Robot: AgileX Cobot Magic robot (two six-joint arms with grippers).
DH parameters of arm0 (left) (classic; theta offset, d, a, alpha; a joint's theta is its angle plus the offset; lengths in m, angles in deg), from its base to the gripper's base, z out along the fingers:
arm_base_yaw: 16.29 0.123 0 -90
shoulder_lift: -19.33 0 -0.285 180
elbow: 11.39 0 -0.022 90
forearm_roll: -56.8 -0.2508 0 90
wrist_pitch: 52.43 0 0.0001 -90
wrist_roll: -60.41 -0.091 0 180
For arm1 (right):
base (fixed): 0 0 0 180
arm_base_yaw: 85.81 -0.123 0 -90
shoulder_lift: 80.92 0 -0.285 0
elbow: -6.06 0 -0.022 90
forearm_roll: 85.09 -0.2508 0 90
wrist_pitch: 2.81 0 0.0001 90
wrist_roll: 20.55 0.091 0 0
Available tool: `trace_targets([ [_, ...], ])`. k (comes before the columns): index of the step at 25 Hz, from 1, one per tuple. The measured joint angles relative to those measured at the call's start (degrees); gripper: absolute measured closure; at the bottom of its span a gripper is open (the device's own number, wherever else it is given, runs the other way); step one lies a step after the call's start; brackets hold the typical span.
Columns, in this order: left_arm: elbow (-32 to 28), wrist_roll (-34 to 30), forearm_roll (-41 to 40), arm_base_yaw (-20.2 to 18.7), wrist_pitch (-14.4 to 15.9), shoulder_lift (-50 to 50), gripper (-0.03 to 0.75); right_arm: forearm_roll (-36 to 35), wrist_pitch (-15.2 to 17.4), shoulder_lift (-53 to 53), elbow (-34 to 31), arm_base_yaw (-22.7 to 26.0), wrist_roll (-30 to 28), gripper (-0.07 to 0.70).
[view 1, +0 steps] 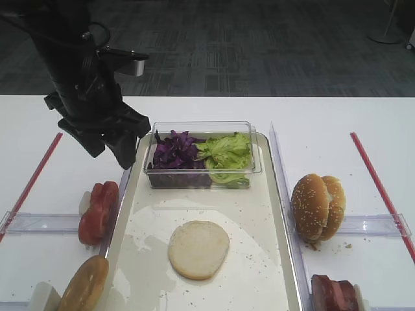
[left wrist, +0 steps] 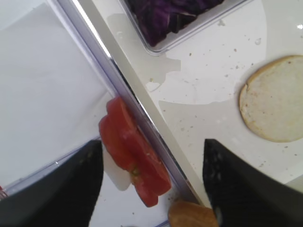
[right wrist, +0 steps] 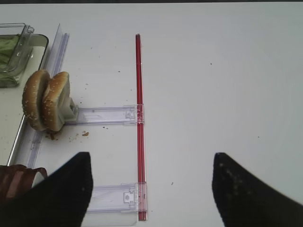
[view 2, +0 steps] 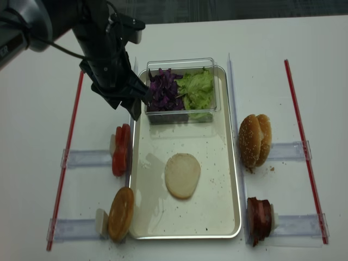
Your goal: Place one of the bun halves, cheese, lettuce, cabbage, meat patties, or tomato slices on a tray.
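A pale bun half (view 1: pixel 198 249) (left wrist: pixel 274 106) lies flat, cut face up, on the cream tray (view 1: pixel 259 214) (view 2: pixel 217 163). My left gripper (view 1: pixel 110 148) (view 2: pixel 126 102) (left wrist: pixel 151 146) hangs open and empty above the tray's left rim, over the tomato slices (view 1: pixel 98 210) (left wrist: pixel 135 158). A second, golden-brown bun half (view 1: pixel 84 285) (left wrist: pixel 191 215) stands on edge below them. Purple cabbage (view 1: pixel 175 152) and lettuce (view 1: pixel 227 155) fill the tub. Meat patties (view 1: pixel 334 295) (right wrist: pixel 16 182) stand right of the tray. My right gripper (right wrist: pixel 151 158) is open over bare table. No cheese is in view.
The clear tub (view 1: pixel 256 165) sits at the tray's far end. Sesame buns (view 1: pixel 318 206) (right wrist: pixel 46 100) stand in a clear rack (view 1: pixel 373 225) on the right. Red strips (view 1: pixel 379 188) (view 2: pixel 68 157) run along both sides of the table.
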Motion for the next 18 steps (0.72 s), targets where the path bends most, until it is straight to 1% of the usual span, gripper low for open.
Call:
trace_targets([
  [6, 0.0, 0.0, 0.0, 0.0, 0.0, 0.0, 0.295, 0.0, 0.0, 0.0, 0.0, 0.0, 0.0, 0.080],
  [9, 0.0, 0.0, 0.0, 0.8, 0.0, 0.0, 0.295, 0.0, 0.0, 0.0, 0.0, 0.0, 0.0, 0.080],
  [11, 0.0, 0.0, -0.1, 2.2, 0.0, 0.0, 0.295, 0.0, 0.0, 0.0, 0.0, 0.0, 0.0, 0.080],
  [14, 0.0, 0.0, -0.3, 5.4, 0.0, 0.0, 0.295, 0.0, 0.0, 0.0, 0.0, 0.0, 0.0, 0.080],
  [18, 0.0, 0.0, -2.4, 9.8, 0.0, 0.0, 0.295, 0.0, 0.0, 0.0, 0.0, 0.0, 0.0, 0.080],
])
